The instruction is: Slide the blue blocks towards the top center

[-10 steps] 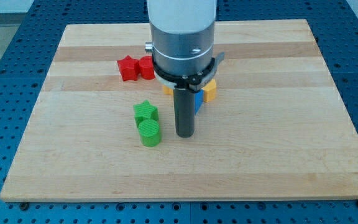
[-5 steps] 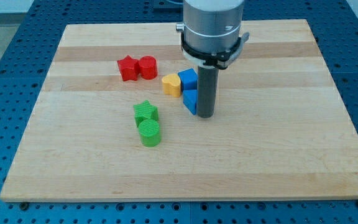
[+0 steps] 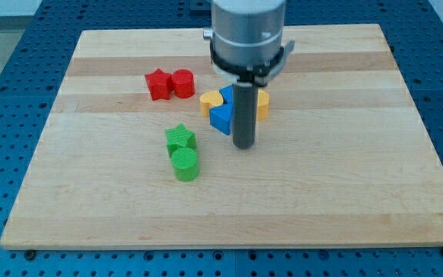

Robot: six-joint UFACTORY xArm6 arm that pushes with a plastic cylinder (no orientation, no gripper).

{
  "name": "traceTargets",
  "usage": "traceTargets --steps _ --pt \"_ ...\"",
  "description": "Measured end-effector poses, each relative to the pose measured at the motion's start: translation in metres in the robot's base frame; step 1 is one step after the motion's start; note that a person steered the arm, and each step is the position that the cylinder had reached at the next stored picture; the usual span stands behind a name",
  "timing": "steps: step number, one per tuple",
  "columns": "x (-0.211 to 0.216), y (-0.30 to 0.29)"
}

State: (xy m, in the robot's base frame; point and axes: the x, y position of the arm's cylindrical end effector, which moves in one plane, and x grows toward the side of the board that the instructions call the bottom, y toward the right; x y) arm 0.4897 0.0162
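Two blue blocks sit near the board's middle: a blue triangular block (image 3: 221,120) and, just above it, a blue block (image 3: 227,95) partly hidden by the arm. My tip (image 3: 243,145) is on the board just right of and below the blue triangular block, touching or nearly touching it. A yellow heart-shaped block (image 3: 211,101) lies against the blue blocks on the left. Another yellow block (image 3: 262,104) shows on the right, behind the rod.
A red star-like block (image 3: 158,84) and a red cylinder (image 3: 182,82) sit at upper left. A green star block (image 3: 180,138) and a green cylinder (image 3: 184,164) lie left of my tip. The wooden board (image 3: 344,192) rests on a blue perforated table.
My tip swung right around the blue blocks, then came back left. The blue triangular block has slid left and slightly up, toward the yellow heart. The right yellow block shows again.
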Motion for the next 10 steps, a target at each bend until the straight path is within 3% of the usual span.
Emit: traceTargets --steps 1,10 --pt "0.019 -0.005" --pt "-0.056 -0.029"
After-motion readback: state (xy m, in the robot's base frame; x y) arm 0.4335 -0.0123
